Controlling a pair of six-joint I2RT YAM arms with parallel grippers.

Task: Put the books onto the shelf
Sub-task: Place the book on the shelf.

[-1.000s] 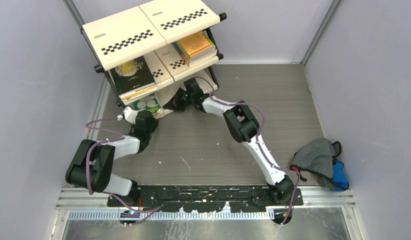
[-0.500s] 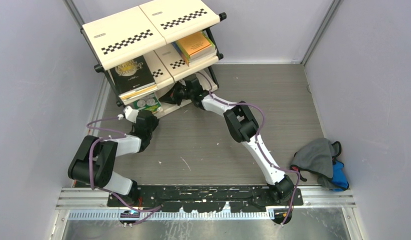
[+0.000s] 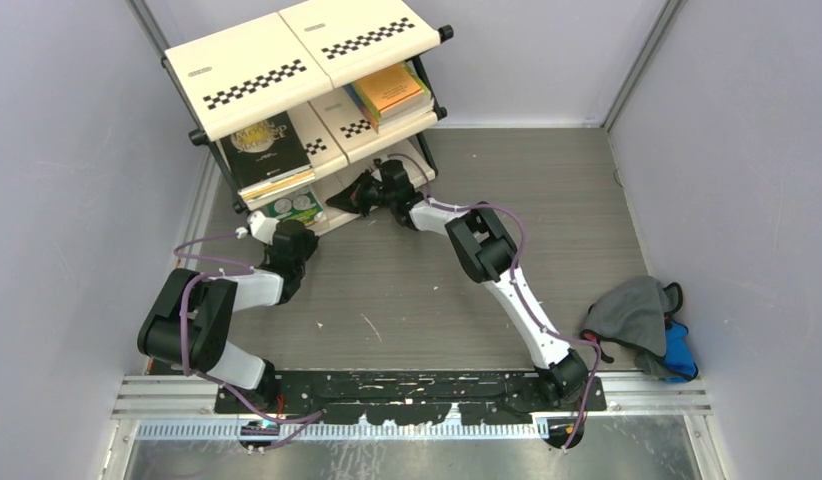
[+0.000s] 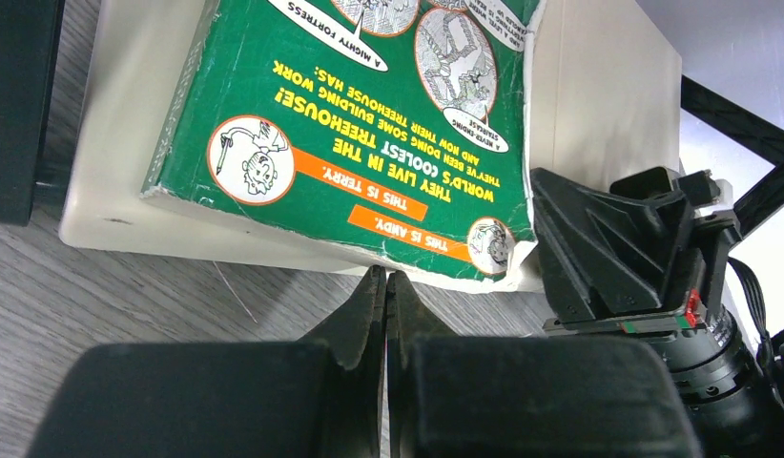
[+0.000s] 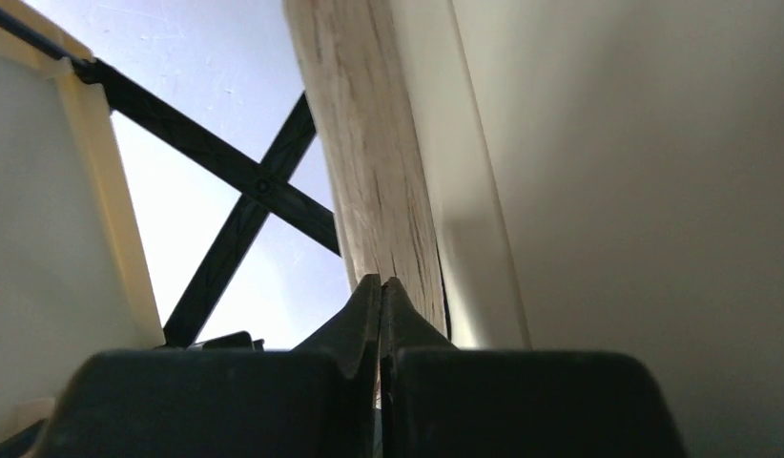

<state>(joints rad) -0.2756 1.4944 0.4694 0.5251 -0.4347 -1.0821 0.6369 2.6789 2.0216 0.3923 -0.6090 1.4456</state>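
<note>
The dark green paperback book (image 4: 350, 124) lies flat on the lowest tier of the cream checkered shelf with black frame (image 3: 257, 70). The left gripper (image 4: 384, 286) is just before its near edge, jaws closed on nothing. The right gripper (image 5: 381, 291), jaws also closed and empty, is at its page edge

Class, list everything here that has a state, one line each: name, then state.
left gripper, shut, empty
right gripper, shut, empty
green book, flat on the bottom tier
black book, lying on the middle tier
orange book, atop a stack, middle tier
shelf, upright
cloth bundle, crumpled on the table
</note>
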